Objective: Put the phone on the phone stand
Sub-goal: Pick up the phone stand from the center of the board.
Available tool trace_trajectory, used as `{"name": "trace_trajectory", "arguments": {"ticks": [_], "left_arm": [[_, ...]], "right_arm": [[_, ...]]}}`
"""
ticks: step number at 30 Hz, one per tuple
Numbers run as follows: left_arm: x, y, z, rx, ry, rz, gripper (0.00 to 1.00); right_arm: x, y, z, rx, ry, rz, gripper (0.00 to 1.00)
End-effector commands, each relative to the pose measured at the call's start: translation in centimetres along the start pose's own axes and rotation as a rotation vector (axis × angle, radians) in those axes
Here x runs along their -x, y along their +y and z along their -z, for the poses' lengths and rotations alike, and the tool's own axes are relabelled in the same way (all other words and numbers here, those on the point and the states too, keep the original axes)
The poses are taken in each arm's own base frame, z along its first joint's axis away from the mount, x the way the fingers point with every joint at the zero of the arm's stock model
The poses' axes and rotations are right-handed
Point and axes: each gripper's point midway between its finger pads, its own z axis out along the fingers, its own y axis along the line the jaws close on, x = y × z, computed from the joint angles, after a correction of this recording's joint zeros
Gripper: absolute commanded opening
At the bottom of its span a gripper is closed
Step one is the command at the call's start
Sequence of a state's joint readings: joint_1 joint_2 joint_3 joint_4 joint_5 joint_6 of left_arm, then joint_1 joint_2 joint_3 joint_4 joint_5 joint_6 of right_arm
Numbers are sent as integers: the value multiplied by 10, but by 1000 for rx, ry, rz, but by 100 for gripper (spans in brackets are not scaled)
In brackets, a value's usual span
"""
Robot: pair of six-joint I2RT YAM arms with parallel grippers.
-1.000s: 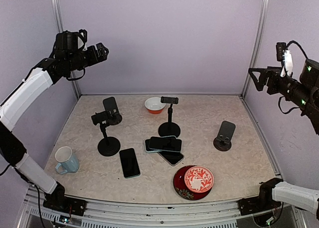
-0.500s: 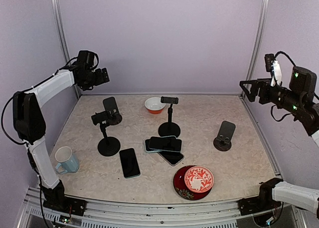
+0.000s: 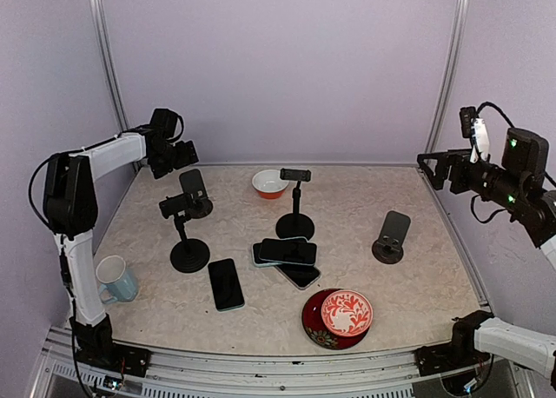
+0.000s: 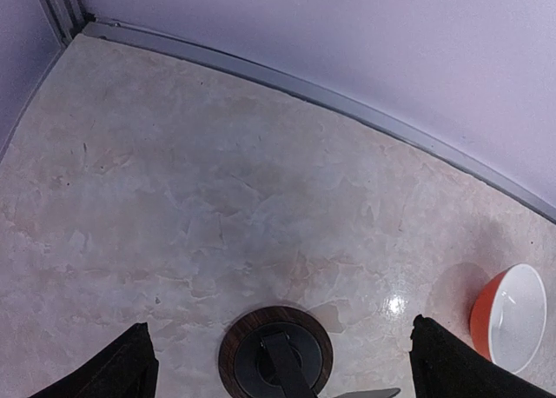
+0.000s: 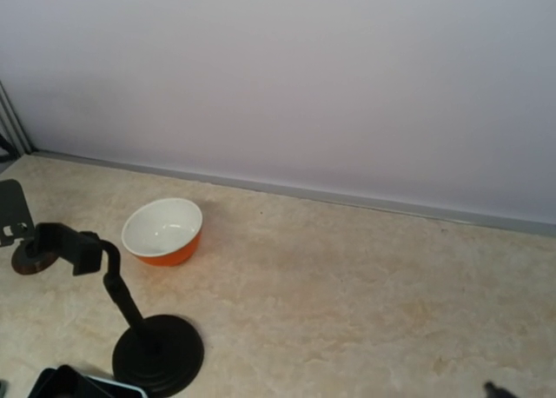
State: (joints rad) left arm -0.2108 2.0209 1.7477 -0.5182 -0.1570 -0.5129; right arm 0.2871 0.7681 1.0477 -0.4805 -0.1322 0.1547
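Note:
Several dark phones lie flat mid-table: one alone [image 3: 226,284] and a loose pile [image 3: 287,252]. Two tall clamp phone stands [image 3: 188,242] [image 3: 295,211] and two low round-based stands [image 3: 195,194] [image 3: 391,237] stand around them. My left gripper [image 3: 178,152] hangs open at the back left. In the left wrist view its fingers [image 4: 122,368] flank the round-based stand [image 4: 276,359] far below, holding nothing. My right gripper [image 3: 430,168] hovers high at the right edge, open and empty. In the right wrist view both fingertips show, with a tall stand [image 5: 143,328] to the left.
An orange bowl [image 3: 269,183] sits at the back centre. A red patterned bowl on a dark plate [image 3: 339,315] is near the front. A pale blue mug [image 3: 115,279] stands front left. Purple walls and metal posts close the back and sides.
My left arm has swung down and inward, from high at the left wall to above the back-left stand. My right gripper has dropped a little and stayed open.

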Motion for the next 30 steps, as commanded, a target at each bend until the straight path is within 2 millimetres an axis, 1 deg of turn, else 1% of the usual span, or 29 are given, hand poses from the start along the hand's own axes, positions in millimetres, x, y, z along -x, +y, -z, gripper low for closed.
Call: {"name": "trace_trajectory", "arguments": {"ticks": [1, 2, 3, 4, 10, 14, 19, 23, 25, 30], "left_arm": [[-1, -11, -9, 2, -1, 11, 99], [-1, -9, -12, 12, -1, 13, 99], [-8, -20, -13, 7, 7, -7, 99], [-11, -26, -14, 9, 10, -18, 99], [-17, -30, -23, 51, 17, -32, 99], [-23, -28, -28, 78, 27, -36, 99], [-30, -21, -25, 144, 28, -62, 99], [-30, -15, -19, 168, 17, -63, 99], [-33, -13, -21, 171, 20, -61, 99], [-46, -13, -29, 166, 61, -63, 99]], "right_arm": [[-5, 1, 2, -5, 1, -7, 100], [-5, 0, 2, -5, 3, -7, 100], [-7, 0, 1, -5, 5, -7, 100], [-7, 0, 1, -6, 6, -8, 100], [-13, -1, -1, -10, 16, -5, 100], [-16, -4, 0, -27, 23, 1, 100], [-20, -6, 0, -38, 29, 4, 100], [-24, -6, -2, -37, 36, 1, 100], [-25, -6, -3, -32, 38, -1, 100], [-28, -5, -4, -26, 41, -8, 100]]}}
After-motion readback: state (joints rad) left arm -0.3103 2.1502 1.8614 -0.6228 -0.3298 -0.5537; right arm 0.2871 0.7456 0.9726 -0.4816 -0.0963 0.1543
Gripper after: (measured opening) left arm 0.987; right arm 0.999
